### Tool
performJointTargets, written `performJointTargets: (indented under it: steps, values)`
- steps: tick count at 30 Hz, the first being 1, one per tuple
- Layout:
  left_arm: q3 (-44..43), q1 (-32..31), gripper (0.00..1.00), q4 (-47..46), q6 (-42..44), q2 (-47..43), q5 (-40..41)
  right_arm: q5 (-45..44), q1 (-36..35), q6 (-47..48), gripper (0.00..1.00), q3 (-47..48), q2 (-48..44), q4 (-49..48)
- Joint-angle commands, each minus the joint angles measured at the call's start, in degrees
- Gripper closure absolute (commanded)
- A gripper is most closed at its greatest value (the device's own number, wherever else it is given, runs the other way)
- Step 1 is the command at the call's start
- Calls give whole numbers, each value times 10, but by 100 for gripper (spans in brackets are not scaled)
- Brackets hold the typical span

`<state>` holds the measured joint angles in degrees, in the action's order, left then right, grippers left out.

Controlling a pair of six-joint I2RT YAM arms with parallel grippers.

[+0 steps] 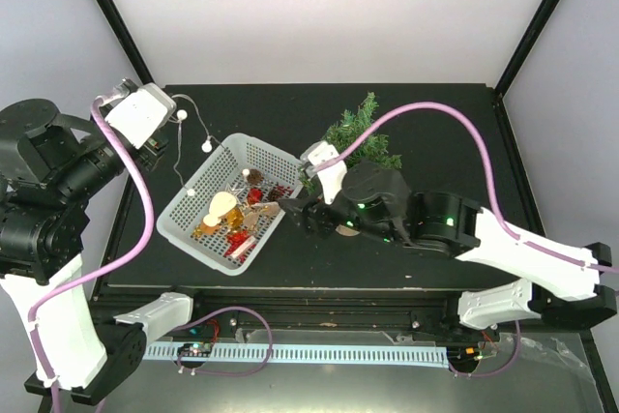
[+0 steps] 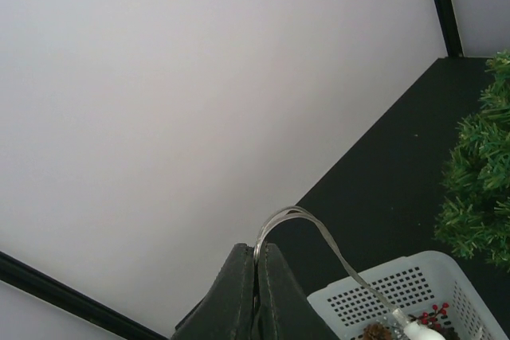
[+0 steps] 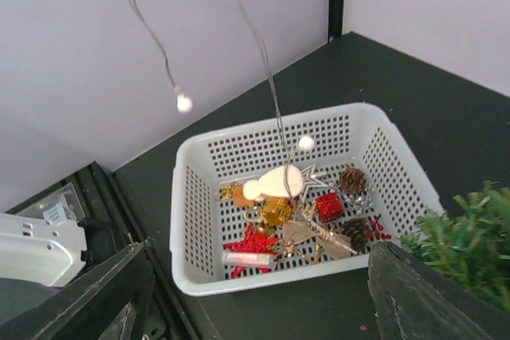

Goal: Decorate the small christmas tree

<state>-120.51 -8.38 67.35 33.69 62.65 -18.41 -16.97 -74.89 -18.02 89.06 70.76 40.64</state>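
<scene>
Top external: small christmas tree (image 1: pixel 363 137) close behind right pincer (image 1: pixel 292 212), rightward.

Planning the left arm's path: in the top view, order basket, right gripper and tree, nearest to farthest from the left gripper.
1. White basket, centre-left.
2. Right gripper, at the basket's right rim.
3. Small christmas tree, farthest right.

I see a white perforated basket (image 3: pixel 188 220) mid-frame on the black table (image 3: pixel 382 77). It holds a red star (image 3: pixel 252 242), a gold gift box (image 3: pixel 276 211), a red gift box (image 3: pixel 328 207), pine cones (image 3: pixel 351 179) and a cream pear-shaped ornament (image 3: pixel 275 183). A wire light string (image 3: pixel 271 77) hangs from the top of the frame, with one lit bulb (image 3: pixel 184 103) at upper left.
</scene>
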Motion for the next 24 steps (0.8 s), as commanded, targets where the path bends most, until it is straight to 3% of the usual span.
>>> performJointTargets:
  steps: [1,12,19,24]
  values:
    - [5,-3,98,-33,-19,-8,17,13,-10,-3,26,-16,25,-31]
    - [5,-3,99,-37,-35,-17,-1,-8,-17,-25,22,-33,138,-75]
    - [-16,-3,98,-35,-32,-24,6,-54,-17,-36,8,-32,189,-95]
    - [-18,-4,98,-35,-37,-37,0,-73,-16,-29,8,-53,201,-132]
